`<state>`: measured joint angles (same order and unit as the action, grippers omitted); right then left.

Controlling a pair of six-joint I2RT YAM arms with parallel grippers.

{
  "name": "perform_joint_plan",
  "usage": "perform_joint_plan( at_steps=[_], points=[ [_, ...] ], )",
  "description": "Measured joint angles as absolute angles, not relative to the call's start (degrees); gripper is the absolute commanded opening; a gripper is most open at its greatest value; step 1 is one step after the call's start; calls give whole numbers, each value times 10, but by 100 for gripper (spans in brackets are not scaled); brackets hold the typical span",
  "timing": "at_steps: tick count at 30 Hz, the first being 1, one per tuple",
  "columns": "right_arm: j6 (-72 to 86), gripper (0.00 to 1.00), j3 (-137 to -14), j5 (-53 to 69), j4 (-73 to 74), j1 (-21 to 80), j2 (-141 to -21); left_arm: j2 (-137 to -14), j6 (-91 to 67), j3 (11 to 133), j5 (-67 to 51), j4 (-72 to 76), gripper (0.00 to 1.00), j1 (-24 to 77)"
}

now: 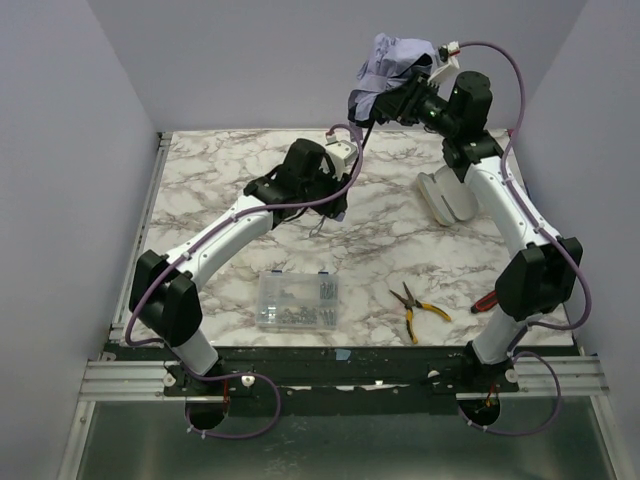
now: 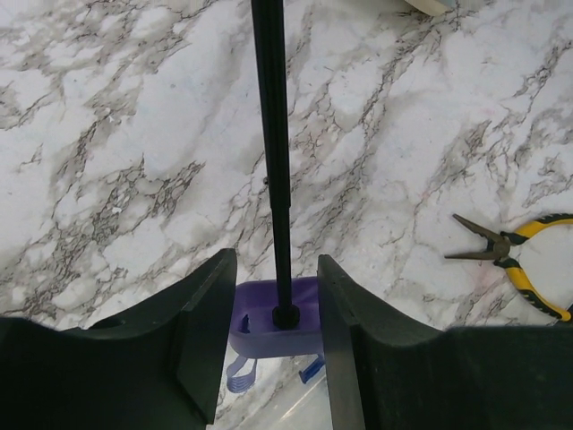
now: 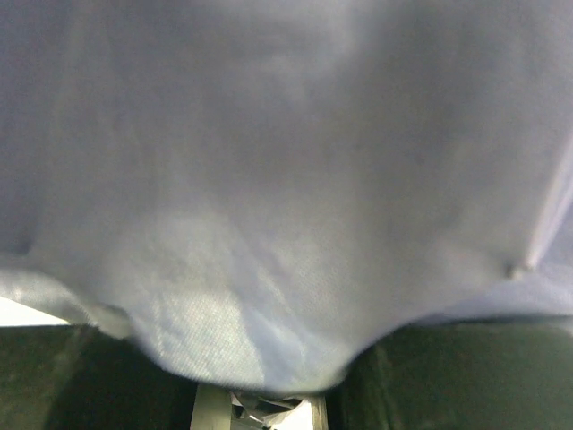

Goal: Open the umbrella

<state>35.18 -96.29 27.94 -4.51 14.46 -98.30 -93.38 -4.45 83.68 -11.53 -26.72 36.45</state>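
The umbrella is held up between both arms at the back of the table. Its pale lilac canopy is bunched and raised high, with my right gripper shut on it. In the right wrist view the fabric fills most of the frame and sags between the fingers of the right gripper. A thin black shaft runs down to a lilac handle. My left gripper is part open around that handle, one finger to each side; the left gripper sits left of and below the canopy.
An open pale case lies on the marble table beside the right arm. A clear plastic box of screws sits near the front centre. Yellow-handled pliers and a red-handled tool lie at the front right.
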Motion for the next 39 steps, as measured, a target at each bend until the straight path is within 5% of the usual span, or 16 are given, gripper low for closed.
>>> perform_joint_plan(
  at_steps=[11, 15, 19, 28, 33, 39],
  points=[
    [343, 0, -1010, 319, -3, 118, -1020, -930, -58, 787, -115, -197, 35, 368],
    [352, 1, -1012, 331, -41, 107, -1020, -929, -53, 768, -115, -245, 38, 372],
    [381, 1, -995, 344, -98, 91, -1011, -932, -46, 775, -116, -304, 29, 371],
    [365, 1, -1017, 337, -106, 93, -1007, -936, -44, 775, -126, -308, 28, 391],
    [365, 1, -1053, 352, -95, 97, -1030, -916, -43, 728, -126, -243, 33, 391],
    [388, 1, -1054, 359, -102, 90, -1039, -888, -29, 722, -125, -250, 61, 391]
  ],
)
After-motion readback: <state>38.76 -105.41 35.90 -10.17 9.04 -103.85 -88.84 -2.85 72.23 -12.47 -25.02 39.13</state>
